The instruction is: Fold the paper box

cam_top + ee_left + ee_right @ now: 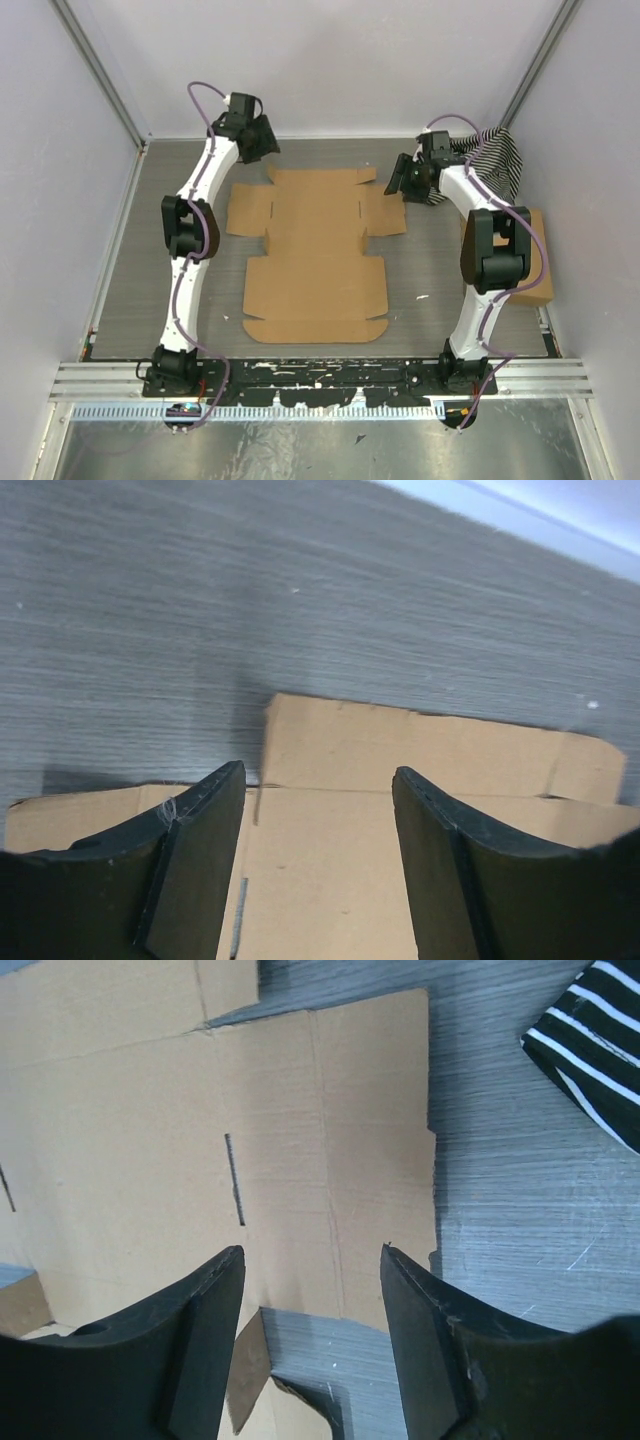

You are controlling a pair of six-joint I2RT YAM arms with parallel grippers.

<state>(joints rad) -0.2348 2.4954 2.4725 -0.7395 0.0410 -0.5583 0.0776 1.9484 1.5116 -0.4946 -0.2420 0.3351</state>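
On the grey table [420,270], one flat paper box [315,260], one other cardboard piece, one striped cloth [500,155].

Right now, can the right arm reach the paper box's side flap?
Probably yes. The right tool hovers open over the paper box's right-hand flap, and nothing sits between them. The striped cloth lies off to the side, out of the way.

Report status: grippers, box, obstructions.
Left gripper open, empty, over far-left corner of paper box. Right gripper open, empty, over its right flap. Sheet flat, unfolded. Nothing on it; striped cloth off right.
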